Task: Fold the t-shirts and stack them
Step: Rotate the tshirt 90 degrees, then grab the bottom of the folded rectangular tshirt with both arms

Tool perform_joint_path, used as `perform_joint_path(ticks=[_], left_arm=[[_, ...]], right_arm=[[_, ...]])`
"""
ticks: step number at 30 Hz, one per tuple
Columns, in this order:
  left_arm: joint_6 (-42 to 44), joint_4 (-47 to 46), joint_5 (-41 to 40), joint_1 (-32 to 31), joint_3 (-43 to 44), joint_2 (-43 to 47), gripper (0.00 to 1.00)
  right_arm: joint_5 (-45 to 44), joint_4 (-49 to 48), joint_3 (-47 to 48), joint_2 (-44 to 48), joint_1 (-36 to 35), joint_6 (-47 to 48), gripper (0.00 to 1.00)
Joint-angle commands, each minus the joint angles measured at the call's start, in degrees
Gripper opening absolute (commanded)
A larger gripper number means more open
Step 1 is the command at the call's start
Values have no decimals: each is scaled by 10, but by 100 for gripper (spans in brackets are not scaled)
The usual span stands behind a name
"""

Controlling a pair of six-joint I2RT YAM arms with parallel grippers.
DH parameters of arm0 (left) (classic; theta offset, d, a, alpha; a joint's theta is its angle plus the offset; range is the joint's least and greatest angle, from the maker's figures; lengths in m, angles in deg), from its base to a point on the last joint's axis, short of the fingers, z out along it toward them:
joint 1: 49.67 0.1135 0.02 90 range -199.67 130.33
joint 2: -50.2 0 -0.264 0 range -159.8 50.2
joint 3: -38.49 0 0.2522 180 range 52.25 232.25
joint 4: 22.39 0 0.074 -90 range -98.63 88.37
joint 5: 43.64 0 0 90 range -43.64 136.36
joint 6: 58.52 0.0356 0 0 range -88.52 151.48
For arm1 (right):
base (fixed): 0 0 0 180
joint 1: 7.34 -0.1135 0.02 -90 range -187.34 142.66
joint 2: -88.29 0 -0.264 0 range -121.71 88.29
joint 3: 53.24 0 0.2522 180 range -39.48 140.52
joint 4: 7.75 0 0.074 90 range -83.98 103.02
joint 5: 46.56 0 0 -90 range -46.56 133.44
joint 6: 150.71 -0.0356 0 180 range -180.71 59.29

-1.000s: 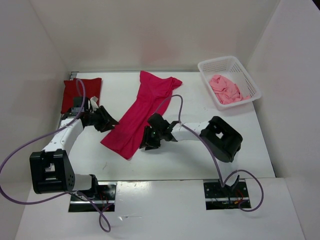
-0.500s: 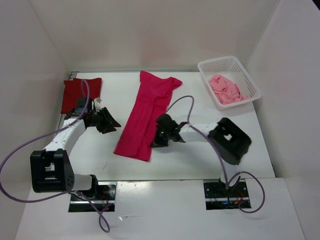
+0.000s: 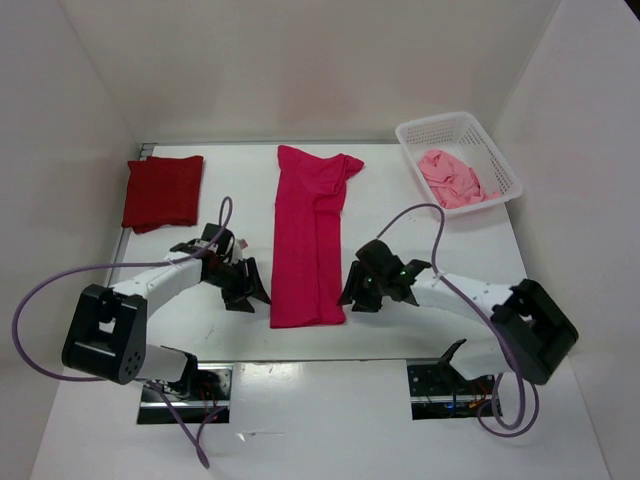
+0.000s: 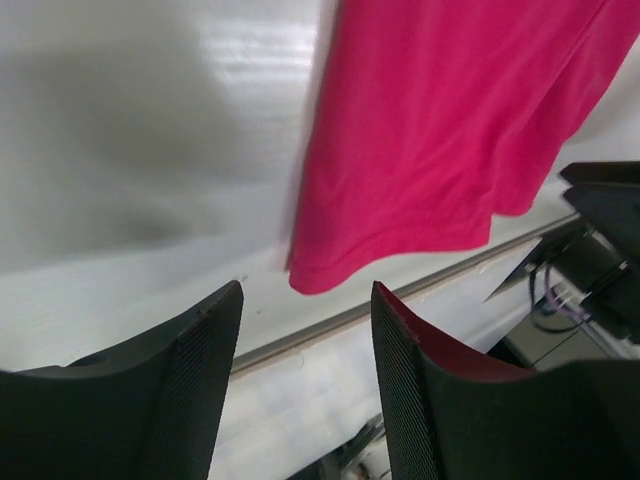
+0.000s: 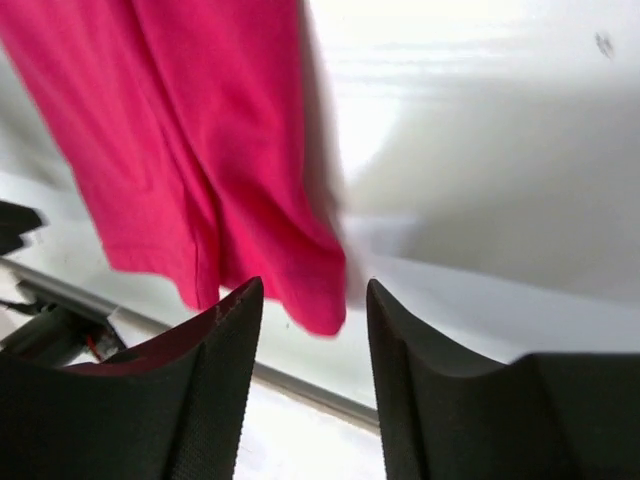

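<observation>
We see the right end effector point(image 5: 313, 292), its two dark fingers spread wide with nothing between them; just beyond their tips, the magenta-pink t-shirt point(image 5: 180, 140) lies flat on the white bench point(image 5: 480, 170).

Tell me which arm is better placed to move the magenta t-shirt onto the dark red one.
Left, probably. The dark red t-shirt lies far left, on that arm's side, and the open left pincer sits beside the magenta t-shirt near its hem. The right pincer is farther.
</observation>
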Motion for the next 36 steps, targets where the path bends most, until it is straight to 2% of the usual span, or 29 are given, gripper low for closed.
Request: perform_joint_path(ticks=[1, 6, 8, 11, 12, 16, 18, 23, 24, 25, 29, 33, 36], left_arm=[[-16, 4, 15, -29, -8, -5, 62], [-33, -5, 15, -59, -20, -22, 62], [-38, -11, 15, -64, -26, -41, 59], [-43, -18, 15, -70, -32, -47, 49], [-43, -23, 15, -70, -32, -47, 48], [-43, -35, 15, -75, -37, -73, 46], [-43, -48, 15, -80, -43, -82, 40], [-55, -67, 15, -80, -43, -100, 36], [-55, -73, 15, -80, -43, -100, 31], [-55, -73, 15, -80, -43, -100, 19], [-55, -65, 15, -80, -43, -100, 0], [-48, -23, 42, -86, -52, -59, 0], [-36, 52, 57, -91, -58, 1, 0]], right_arm=[[-15, 12, -39, 78, -4, -23, 52], [37, -22, -62, 63, -4, -38, 52], [43, -27, -62, 63, -4, -38, 49], [60, -49, -73, 63, -4, -33, 49], [71, -56, -73, 55, -4, -33, 46], [91, -81, -73, 36, -4, -28, 46], [91, -81, -73, 36, -4, -28, 38], [80, -81, -78, 30, -4, -22, 21], [80, -81, -78, 25, -4, -22, 19], [80, -81, -84, 24, -4, -22, 13], [85, -61, -84, 19, -4, -28, 4], [78, -9, -98, 59, -66, -69, 2], [89, 24, -124, 121, -115, -123, 2]])
